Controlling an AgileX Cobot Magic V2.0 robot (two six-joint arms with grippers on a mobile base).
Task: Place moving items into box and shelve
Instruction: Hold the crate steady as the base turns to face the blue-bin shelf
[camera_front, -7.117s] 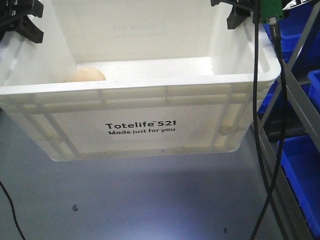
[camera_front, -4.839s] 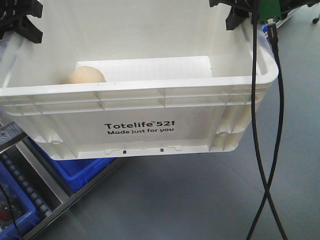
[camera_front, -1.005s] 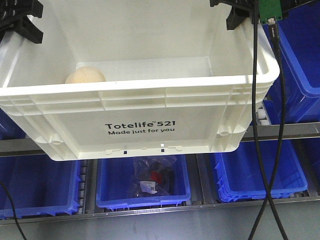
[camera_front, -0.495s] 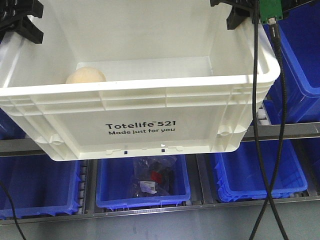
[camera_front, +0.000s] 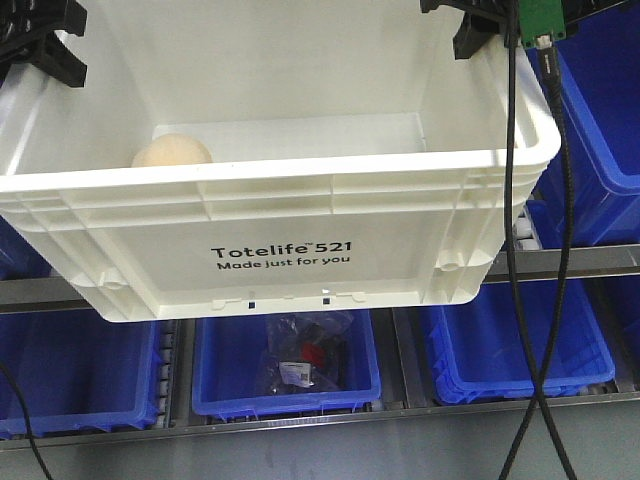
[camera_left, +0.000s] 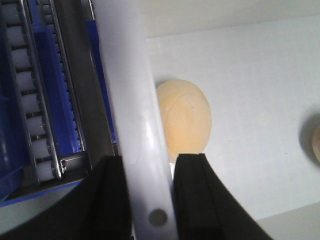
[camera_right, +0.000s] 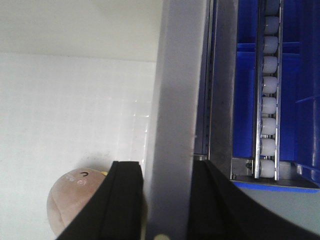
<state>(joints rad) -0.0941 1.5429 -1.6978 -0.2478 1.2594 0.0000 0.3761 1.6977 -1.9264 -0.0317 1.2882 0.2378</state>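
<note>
In the front-facing view, the white box (camera_front: 280, 215), printed "Totelife 521 Made just for you", is hanging in the air in front of a shelf rack (camera_front: 560, 262) stocked with blue bins (camera_front: 285, 370), the left gripper (camera_front: 45, 40) and right gripper (camera_front: 480, 25) gripping its side rims; a pale cream item (camera_front: 172, 152) is showing over the near wall at the box's left. In the left wrist view, the left gripper's two black fingers (camera_left: 197, 200) are clamping the box's rim between them, the cream item lying inside just beside that wall. In the right wrist view, the right gripper's fingers (camera_right: 122, 205) are pinching the opposite rim, with the pinkish-brown item (camera_right: 72, 202) resting inside, close against that wall.
</note>
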